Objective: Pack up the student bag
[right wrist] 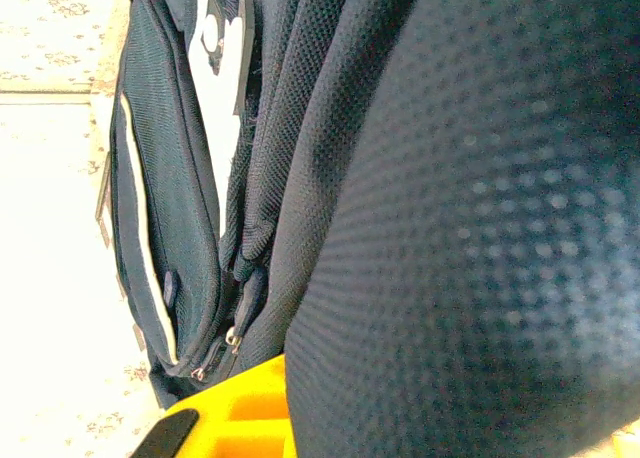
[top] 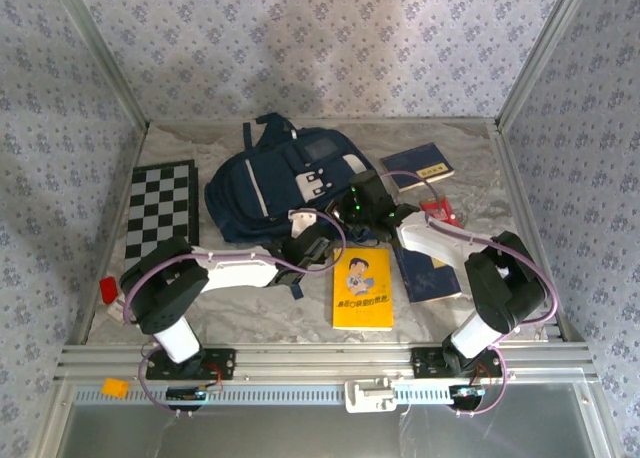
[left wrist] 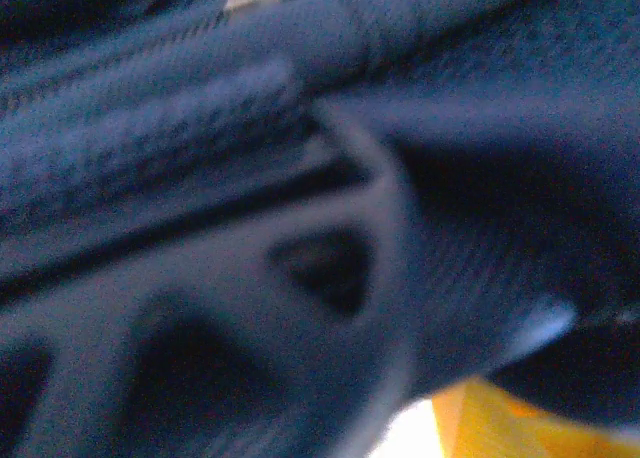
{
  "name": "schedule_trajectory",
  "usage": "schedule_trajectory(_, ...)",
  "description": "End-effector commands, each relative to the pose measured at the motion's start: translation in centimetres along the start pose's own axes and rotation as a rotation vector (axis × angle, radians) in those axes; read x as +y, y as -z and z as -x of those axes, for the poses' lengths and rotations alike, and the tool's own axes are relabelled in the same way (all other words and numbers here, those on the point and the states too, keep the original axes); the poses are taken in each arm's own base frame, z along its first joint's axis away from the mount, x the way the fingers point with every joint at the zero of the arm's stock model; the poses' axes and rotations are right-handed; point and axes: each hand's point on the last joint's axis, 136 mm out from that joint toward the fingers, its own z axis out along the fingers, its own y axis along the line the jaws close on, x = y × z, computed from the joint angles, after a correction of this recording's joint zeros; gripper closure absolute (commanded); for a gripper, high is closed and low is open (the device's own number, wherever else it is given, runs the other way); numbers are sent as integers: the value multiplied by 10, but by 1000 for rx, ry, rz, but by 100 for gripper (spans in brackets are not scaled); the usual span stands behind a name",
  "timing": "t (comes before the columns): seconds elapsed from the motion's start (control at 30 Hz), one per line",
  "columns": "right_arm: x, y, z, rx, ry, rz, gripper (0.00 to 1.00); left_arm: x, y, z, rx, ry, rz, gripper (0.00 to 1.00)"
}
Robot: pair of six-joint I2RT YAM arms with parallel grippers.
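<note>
Student bag, front up, long axis left-right

White-shelled links; black joint housings — lilac cables alongside; green lights at one wrist

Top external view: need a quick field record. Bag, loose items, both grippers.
student bag: navy, lying flat at centre, white-flapped front pocket facing up
chessboard: flat, left of the bag
yellow book: flat, nearer than the bag, cover up
blue book: far right, beside the bag
dark book: right of the yellow book
left gripper: at the bag's near edge, open or shut unclear
right gripper: at the bag's right side, shut; hold on fabric not confirmable
</note>
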Motion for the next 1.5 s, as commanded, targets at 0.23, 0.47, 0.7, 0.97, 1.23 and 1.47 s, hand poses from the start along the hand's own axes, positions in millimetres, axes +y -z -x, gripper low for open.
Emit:
schedule_trajectory(0.23,22,13,2,-25,4,71,100,-1,4,37,-102,-11,49,77)
schedule_trajectory(0.47,31,18,3,-29,19,81,100,4,15,38,-84,0,36,100)
schedule_trajectory(0.7,34,24,9,-41,15,90,100,17,30,36,-73,-20,26,100)
schedule_trajectory(0.97,36,34,20,-58,0,101,100,29,43,25,-5,-40,-22,100)
schedule_trajectory(1.23,34,43,37,-65,-19,107,100,51,54,1,116,-50,-32,100)
schedule_trajectory(1.47,29,43,52,-68,-15,84,100,58,63,-5,133,-88,-79,100)
